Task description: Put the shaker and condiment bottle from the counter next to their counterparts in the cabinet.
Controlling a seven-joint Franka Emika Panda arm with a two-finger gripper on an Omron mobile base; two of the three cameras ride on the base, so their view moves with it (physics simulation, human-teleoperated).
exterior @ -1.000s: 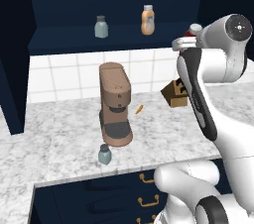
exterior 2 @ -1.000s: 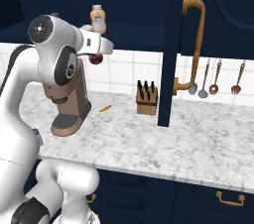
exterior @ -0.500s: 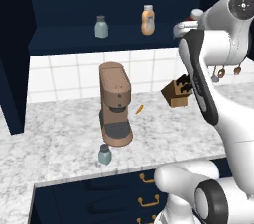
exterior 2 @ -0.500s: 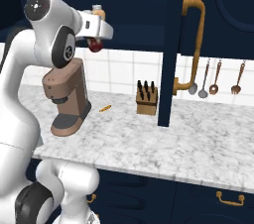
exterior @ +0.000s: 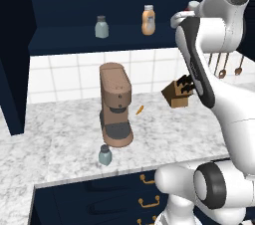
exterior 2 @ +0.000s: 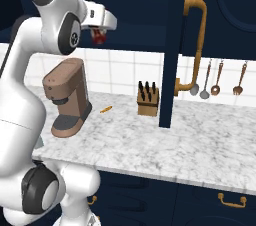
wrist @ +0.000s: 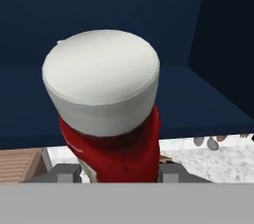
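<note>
My gripper (exterior 2: 99, 31) is shut on the red condiment bottle (wrist: 112, 136), whose white cap faces the hand camera. It hangs high over the counter (exterior: 164, 137), at about the height of the navy cabinet's shelf (exterior: 74, 41). In the left base view only a bit of the bottle (exterior: 191, 6) peeks out from behind my arm. On the shelf stand the counterparts: a pale shaker (exterior: 101, 27) and an orange-tan bottle (exterior: 148, 20). The other shaker (exterior: 105, 155) stands on the counter near its front edge, in front of the coffee machine.
A brown coffee machine (exterior: 115, 103) stands mid-counter, with a small orange item (exterior: 140, 110) and a knife block (exterior 2: 148, 99) to its right. A navy upright panel (exterior 2: 169, 70), a brass rail (exterior 2: 196, 45) and hanging utensils (exterior 2: 216, 77) lie further right. Navy drawers (exterior: 124, 199) run below.
The arm has lifted the red bottle upward, from beside the coffee machine's top to shelf height. The grip has stayed shut on it. Nothing on the counter or shelf moved.
</note>
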